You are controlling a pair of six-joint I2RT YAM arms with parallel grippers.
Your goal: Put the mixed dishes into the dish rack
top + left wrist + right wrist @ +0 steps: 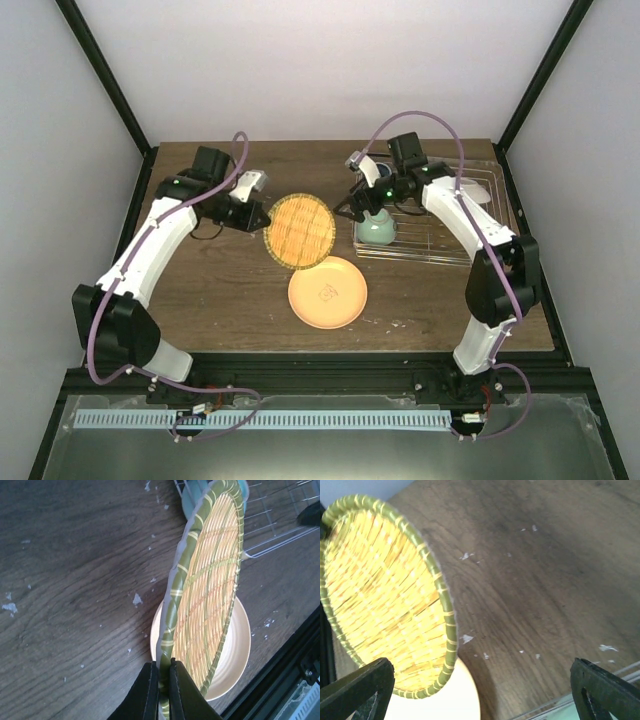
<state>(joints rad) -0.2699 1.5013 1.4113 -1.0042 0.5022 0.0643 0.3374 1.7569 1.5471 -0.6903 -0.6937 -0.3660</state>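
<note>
My left gripper (258, 216) is shut on the rim of the orange woven-pattern plate (300, 232) and holds it tilted on edge above the table. The left wrist view shows the jaws (161, 680) pinching its green-wrapped rim (210, 580). A peach plate (327, 292) lies flat below it. My right gripper (347, 211) is open and empty just right of the woven plate (380, 605), its fingers (360, 687) spread wide. A mint-green bowl (377, 232) sits at the left end of the wire dish rack (440, 240). The dark blue mug is not clearly in view.
The rack stands at the back right of the wooden table (210, 290), with a white item (478, 192) at its far end. Black frame posts (110, 90) rise at the table's back corners. Small white flecks (136, 599) dot the wood.
</note>
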